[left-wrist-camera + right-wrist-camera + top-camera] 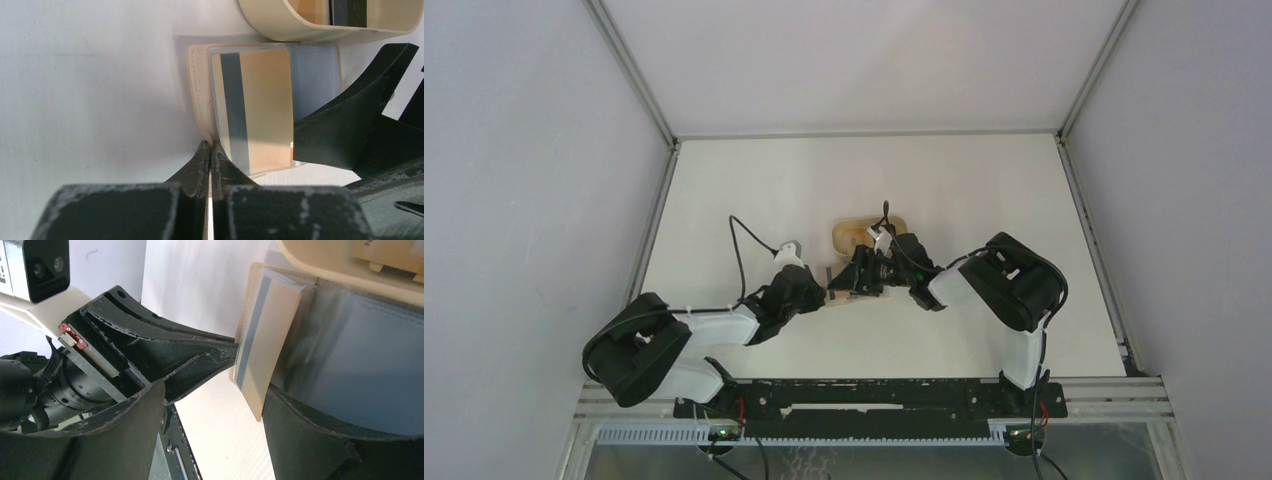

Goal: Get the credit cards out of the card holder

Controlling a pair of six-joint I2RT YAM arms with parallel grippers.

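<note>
The beige card holder (200, 95) lies open on the table just below the oval tray. A tan-brown card with a dark stripe (255, 110) sits in its clear sleeve; in the right wrist view the card (265, 340) tilts up out of the sleeve. My left gripper (210, 146) is shut on the holder's left edge. My right gripper (215, 440) is open, one finger (310, 440) resting on the sleeve against the card's corner. A black card (347, 10) lies in the tray. From above, both grippers, left (822, 296) and right (854, 283), meet at the holder.
The oval tan tray (280, 30) stands right behind the holder, also seen from above (864, 232). White enclosure walls ring the table. The arm bases and a black rail (864, 395) line the near edge.
</note>
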